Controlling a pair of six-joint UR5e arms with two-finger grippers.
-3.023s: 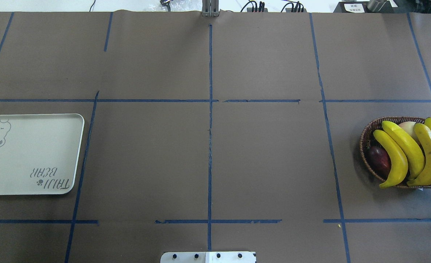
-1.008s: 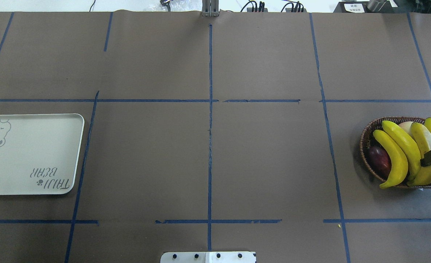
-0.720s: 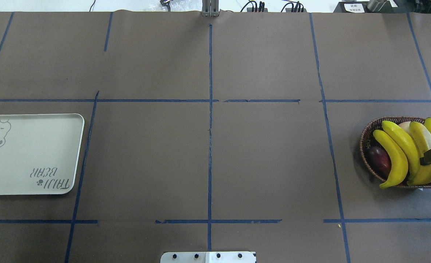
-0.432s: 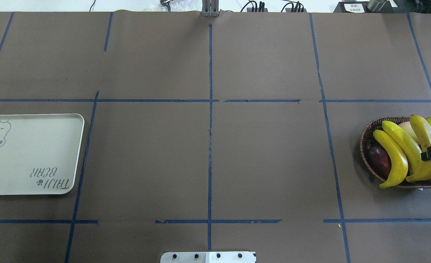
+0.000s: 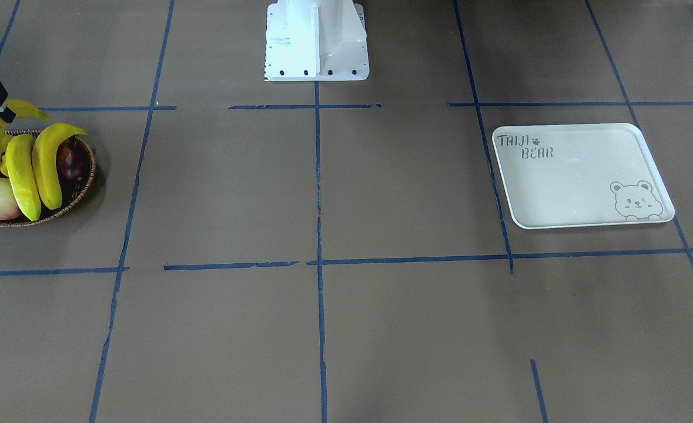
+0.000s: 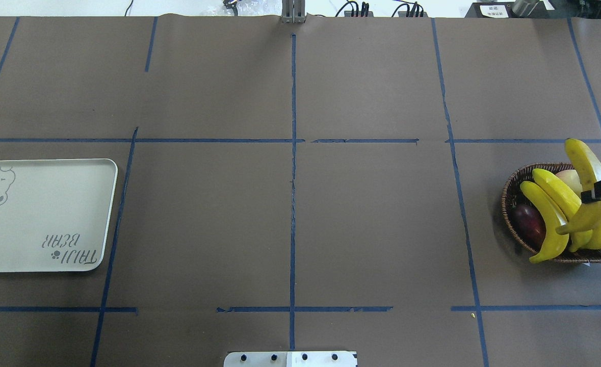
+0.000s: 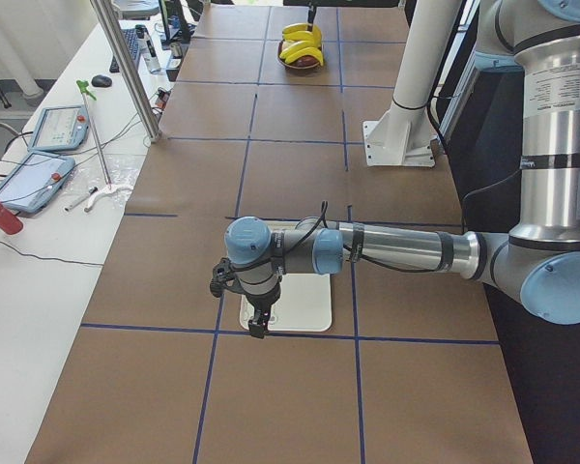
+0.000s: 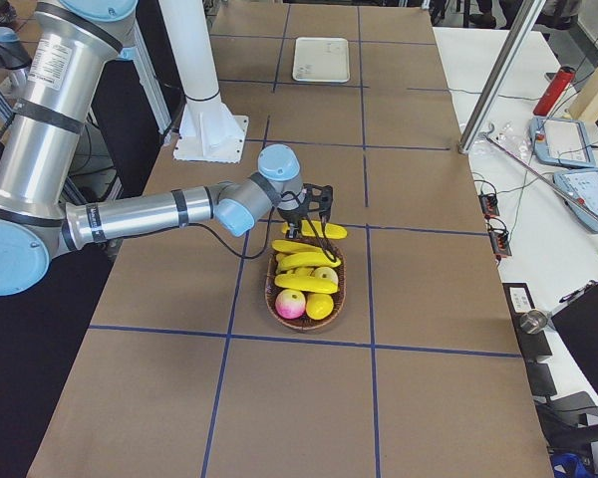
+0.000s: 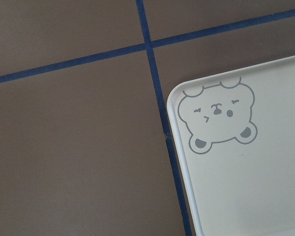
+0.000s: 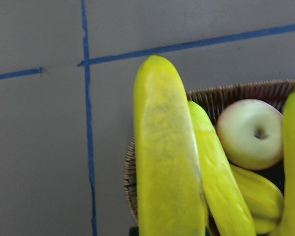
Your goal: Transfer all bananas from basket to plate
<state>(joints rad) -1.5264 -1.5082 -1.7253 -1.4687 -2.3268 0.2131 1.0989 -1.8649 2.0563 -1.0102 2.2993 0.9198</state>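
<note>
Brown paper table (image 6: pixel 371 224): it lies bare between the two task spots, so the whole crossing from right to left of the overhead view is yet to be made.
Cream plate (image 6: pixel 45 214): at the left edge of the overhead view, with nothing on it; no banana has been delivered.
Wicker basket (image 6: pixel 506 204): at the right edge of the overhead view, well apart from the plate.
Lifted banana (image 6: pixel 581 162): raised above the basket at the right edge, its upper tip past the far rim; the first of four, by my count.
Bananas left in the basket (image 6: pixel 547 219): three, lying side by side, with an apple (image 6: pixel 568 178) and a dark red fruit (image 6: pixel 528 224) beside them.
Right gripper (image 6: pixel 598 192): fingers pinched across the middle of the lifted banana.
Left gripper (image 7: pixel 258 324): it hangs over the plate's near edge at lower centre of the left-end view; I cannot tell whether its fingers are spread or together.
Progress: I judge this the lift stage of the first transfer; that banana's carry and release, then three more pick-ups, are left.
</note>
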